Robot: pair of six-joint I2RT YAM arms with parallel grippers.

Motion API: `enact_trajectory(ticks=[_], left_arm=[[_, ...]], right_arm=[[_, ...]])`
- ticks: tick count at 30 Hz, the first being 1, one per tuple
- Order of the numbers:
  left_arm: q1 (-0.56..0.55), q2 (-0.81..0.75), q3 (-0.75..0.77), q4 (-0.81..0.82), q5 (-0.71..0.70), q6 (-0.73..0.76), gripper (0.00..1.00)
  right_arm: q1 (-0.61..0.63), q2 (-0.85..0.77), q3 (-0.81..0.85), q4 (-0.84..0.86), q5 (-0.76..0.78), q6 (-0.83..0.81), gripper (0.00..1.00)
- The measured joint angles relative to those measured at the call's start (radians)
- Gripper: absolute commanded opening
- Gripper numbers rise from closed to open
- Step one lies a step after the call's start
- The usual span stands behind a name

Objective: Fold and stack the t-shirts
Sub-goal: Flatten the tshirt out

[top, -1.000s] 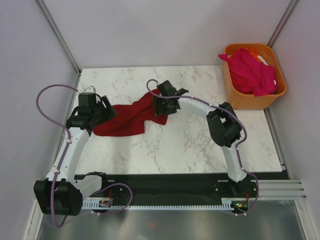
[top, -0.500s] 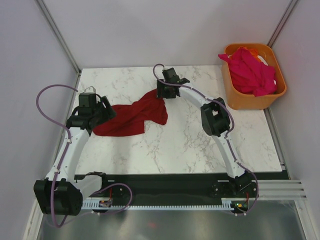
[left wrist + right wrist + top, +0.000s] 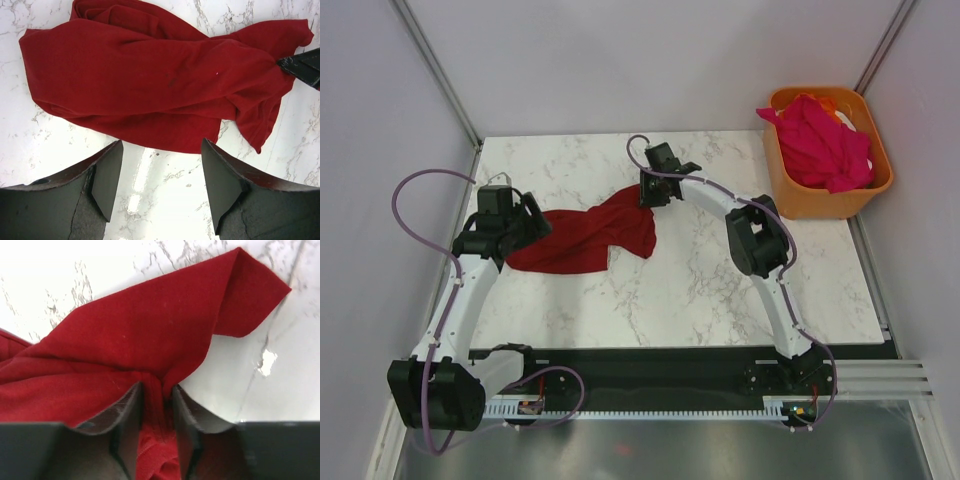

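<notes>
A dark crimson red t-shirt point(image 3: 582, 234) lies crumpled across the left middle of the marble table. It fills the top of the left wrist view point(image 3: 150, 75). My right gripper point(image 3: 647, 196) is shut on the shirt's right edge; the right wrist view shows cloth point(image 3: 125, 340) pinched between the fingers point(image 3: 127, 412). My left gripper point(image 3: 520, 232) is open over bare marble at the shirt's left end, its fingers point(image 3: 107, 175) apart and holding nothing. A bright magenta pink t-shirt point(image 3: 825, 140) lies bunched in the orange tub.
The orange plastic tub point(image 3: 790, 185) stands at the table's back right corner. The marble table point(image 3: 720, 290) is bounded by grey walls at left, back and right. A black rail point(image 3: 650, 365) runs along the near edge by the arm bases.
My right gripper moved toward the back of the table, then eased slightly nearer. The shirt's right part shifted only slightly nearer. The left arm has not moved.
</notes>
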Motion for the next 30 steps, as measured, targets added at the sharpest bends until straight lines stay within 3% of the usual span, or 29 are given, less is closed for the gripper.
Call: enact_trajectory(ticks=[2,5,6,7,17,22,25,30], left_arm=[[0.000,0.000,0.000,0.000,0.000,0.000,0.71],[0.000,0.000,0.000,-0.001,-0.001,0.000,0.72],[0.000,0.000,0.000,-0.001,-0.002,0.000,0.72],[0.000,0.000,0.000,-0.001,-0.003,0.000,0.72],[0.010,0.060,0.000,-0.011,0.001,0.000,0.72],[0.023,0.075,0.034,-0.031,-0.019,-0.001,0.72],[0.024,0.117,0.080,-0.030,-0.025,-0.002,0.72],[0.022,0.304,0.169,-0.033,-0.013,-0.042,0.72]], right_arm=[[0.003,-0.031,-0.034,-0.002,0.015,-0.007,0.23],[0.008,-0.071,-0.065,-0.005,0.040,-0.016,0.19],[0.011,-0.084,-0.074,-0.006,0.051,-0.021,0.05],[0.015,-0.097,-0.082,-0.008,0.063,-0.032,0.00],[0.027,-0.161,-0.113,-0.028,0.078,-0.084,0.00],[0.027,-0.218,0.076,-0.181,0.061,-0.153,0.00],[0.029,-0.373,0.089,-0.197,0.097,-0.201,0.00],[-0.003,-0.760,-0.095,-0.157,0.207,-0.224,0.00]])
